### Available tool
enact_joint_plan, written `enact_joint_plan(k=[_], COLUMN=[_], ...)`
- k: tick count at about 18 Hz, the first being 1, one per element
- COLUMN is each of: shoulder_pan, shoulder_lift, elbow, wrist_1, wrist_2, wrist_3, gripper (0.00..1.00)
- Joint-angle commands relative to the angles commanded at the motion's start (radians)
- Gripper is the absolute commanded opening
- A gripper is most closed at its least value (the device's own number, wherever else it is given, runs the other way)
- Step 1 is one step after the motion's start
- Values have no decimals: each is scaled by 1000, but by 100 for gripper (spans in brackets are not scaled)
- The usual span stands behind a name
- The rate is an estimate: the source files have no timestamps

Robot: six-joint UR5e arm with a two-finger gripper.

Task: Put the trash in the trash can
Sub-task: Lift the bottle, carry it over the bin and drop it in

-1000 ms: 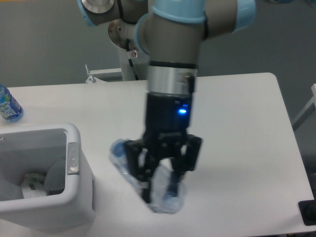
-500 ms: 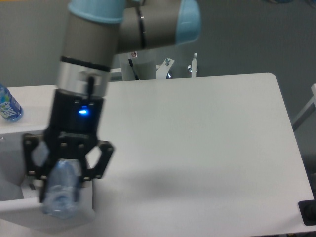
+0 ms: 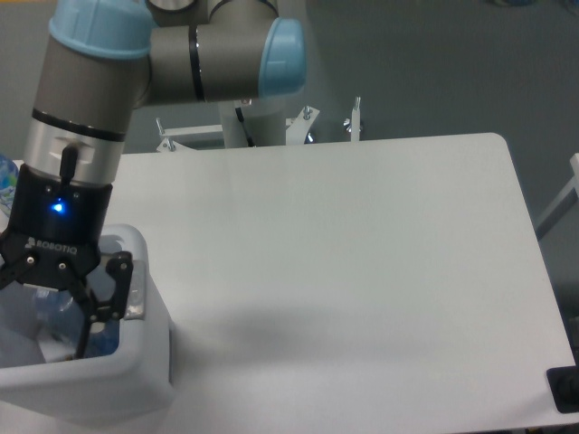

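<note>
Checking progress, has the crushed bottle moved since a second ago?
Yes. The crushed bottle went left, from above the table to inside the trash can.

White "ROBOTIQ" lettering on the black body of the claw (image 3: 45, 303).

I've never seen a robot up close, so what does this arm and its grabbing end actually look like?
The arm is made of thick grey tubes with light blue caps at the joints and a silver band lower down. A black cylinder below it carries a small glowing blue light and white "ROBOTIQ" lettering. The tool at the end is black, with two jointed, open-framed fingers. A thin black cable runs beside the base.
</note>
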Motion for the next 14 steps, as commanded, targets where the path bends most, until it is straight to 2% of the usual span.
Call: enact_joint_plan(k=[3, 5, 8, 10, 12, 14], shoulder_pan=[60, 88, 134, 152, 160, 175], shoulder_lift=[23, 41, 69, 90, 112, 121], elbow=[-6, -15, -32, -57, -78, -83], wrist_1=[-11, -32, -107, -168, -239, -287], wrist_2=[52, 89, 114, 140, 231, 296], wrist_3=[60, 148, 328, 504, 676, 739], gripper=[100, 100, 100, 100, 100, 100])
